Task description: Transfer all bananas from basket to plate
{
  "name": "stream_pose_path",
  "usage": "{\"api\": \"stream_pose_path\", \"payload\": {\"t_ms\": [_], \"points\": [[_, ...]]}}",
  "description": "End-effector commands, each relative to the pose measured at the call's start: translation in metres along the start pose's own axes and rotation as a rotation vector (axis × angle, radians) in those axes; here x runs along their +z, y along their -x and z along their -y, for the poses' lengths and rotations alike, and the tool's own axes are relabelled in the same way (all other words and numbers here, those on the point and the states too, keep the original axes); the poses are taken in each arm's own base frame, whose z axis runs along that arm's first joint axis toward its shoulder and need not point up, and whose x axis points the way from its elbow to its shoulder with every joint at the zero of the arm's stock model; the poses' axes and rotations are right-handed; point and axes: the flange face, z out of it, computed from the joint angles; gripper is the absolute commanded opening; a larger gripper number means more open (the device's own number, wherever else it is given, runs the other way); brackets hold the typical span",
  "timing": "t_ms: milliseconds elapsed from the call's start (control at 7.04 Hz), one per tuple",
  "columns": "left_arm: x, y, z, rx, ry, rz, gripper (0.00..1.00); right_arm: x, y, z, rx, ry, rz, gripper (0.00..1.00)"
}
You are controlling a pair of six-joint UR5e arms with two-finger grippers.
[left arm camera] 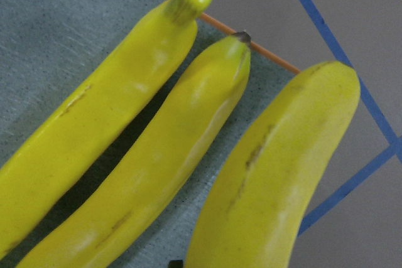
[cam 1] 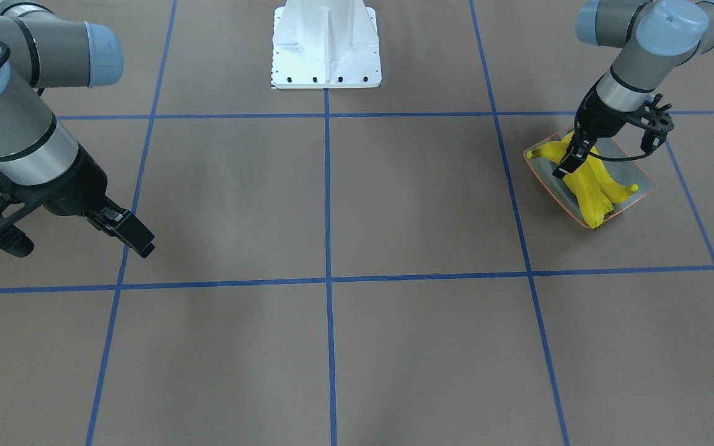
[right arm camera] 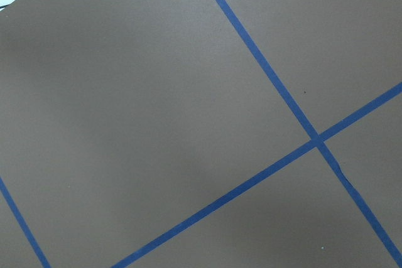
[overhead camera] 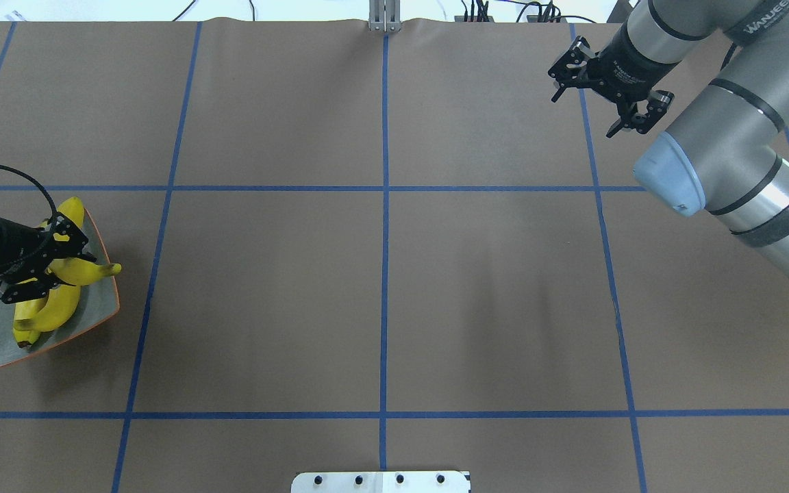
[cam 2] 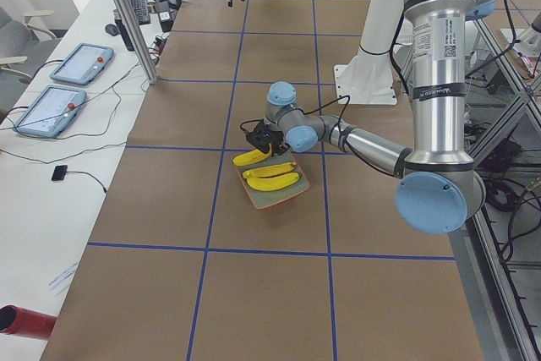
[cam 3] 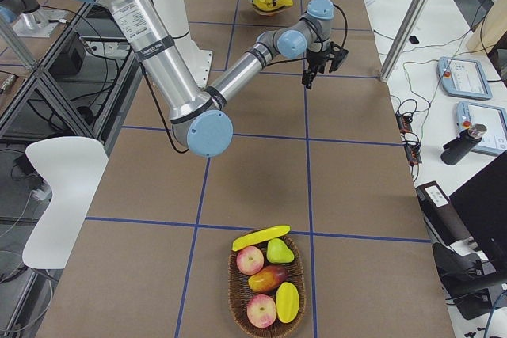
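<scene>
The fingers of my left gripper (overhead camera: 48,267) sit either side of the uppermost banana (overhead camera: 90,271) on the plate (overhead camera: 83,318) at the table's left edge. They pinch it, while my right gripper (overhead camera: 583,113) hangs spread and empty over bare table. The fourth banana (cam 3: 261,237) lies across the rim of the basket (cam 3: 234,298) near the table's right end. It's bright yellow, curved and smooth, likely light, stiff and a bit slick, so I'd pinch it mid-length, across its width.
</scene>
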Motion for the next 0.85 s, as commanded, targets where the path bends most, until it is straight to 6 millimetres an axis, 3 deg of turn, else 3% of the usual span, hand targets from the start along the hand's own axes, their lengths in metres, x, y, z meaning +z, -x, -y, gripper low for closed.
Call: {"api": "stream_pose_path", "payload": {"t_ms": [0, 426, 711], "points": [[0.0, 0.005, 0.002, 0.005, -0.005, 0.006, 0.99, 0.001, 0.0, 0.0, 0.0, 0.0, -0.002, 1.0], [-0.002, 0.009, 0.003, 0.007, -0.006, 0.01, 1.0, 0.012, 0.0, 0.007, 0.001, -0.001, -0.005, 1.0], [-0.017, -0.001, -0.003, 0.021, 0.014, -0.019, 1.0, 0.011, -0.001, 0.01, -0.033, -0.005, -0.001, 1.0]]}}
